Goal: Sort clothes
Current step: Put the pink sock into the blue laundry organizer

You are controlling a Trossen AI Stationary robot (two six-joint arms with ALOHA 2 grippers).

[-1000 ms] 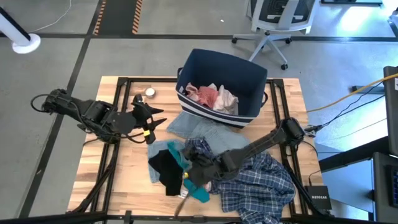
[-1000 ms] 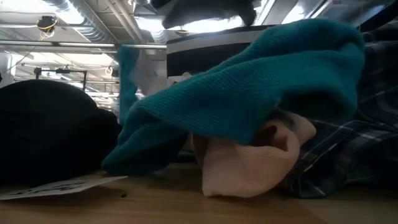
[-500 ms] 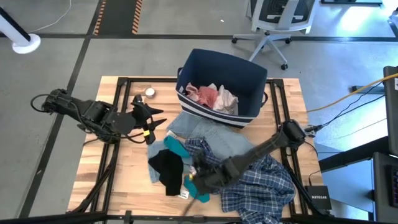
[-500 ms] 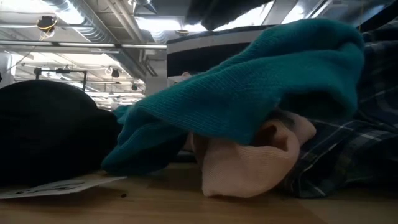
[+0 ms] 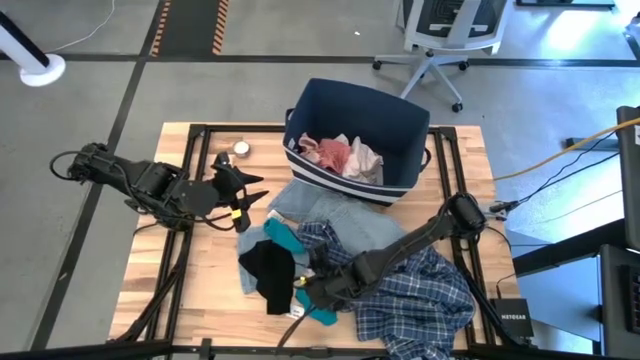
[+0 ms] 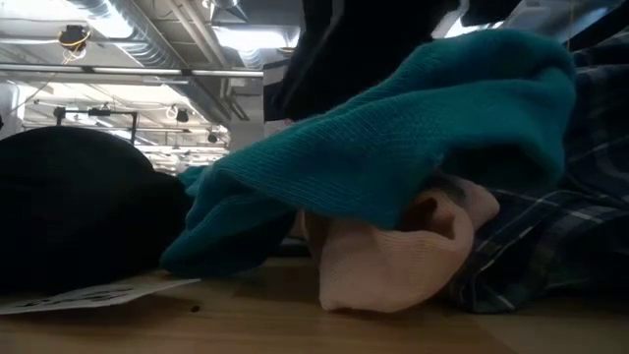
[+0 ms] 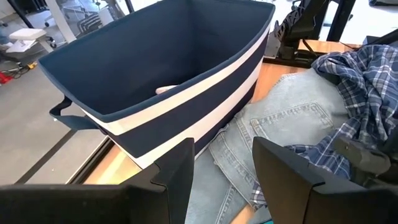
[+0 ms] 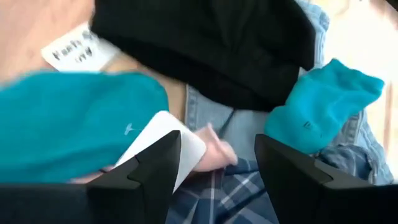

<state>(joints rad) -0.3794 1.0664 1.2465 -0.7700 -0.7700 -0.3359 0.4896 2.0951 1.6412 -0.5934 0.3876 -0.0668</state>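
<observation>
The clothes lie in a pile at the table's near middle. It holds a blue-white plaid shirt (image 5: 420, 290), light blue denim (image 5: 320, 205), a black piece (image 5: 268, 270), a teal sock (image 5: 283, 238), a larger teal piece (image 8: 68, 118) and a pink piece (image 6: 393, 261). My right gripper (image 5: 308, 290) is open close above the pile's near-left part. In the right wrist view, my right gripper (image 8: 217, 138) has its fingers on either side of the pink piece (image 8: 211, 152) and a white card (image 8: 165, 143). My left gripper (image 5: 250, 197) is open and empty at the table's left.
The navy bin with white stripes (image 5: 355, 135) stands at the table's far middle, with pink and white pieces in it. The denim's far end reaches its base (image 7: 186, 124). A small round thing (image 5: 241, 149) lies left of the bin. A paper label (image 6: 88, 295) lies under the black piece.
A teal sock that hung upright behind the pile in the low view has dropped onto the pile beside the black piece. My right gripper has gone a little toward the near side and down, close over the large teal piece.
</observation>
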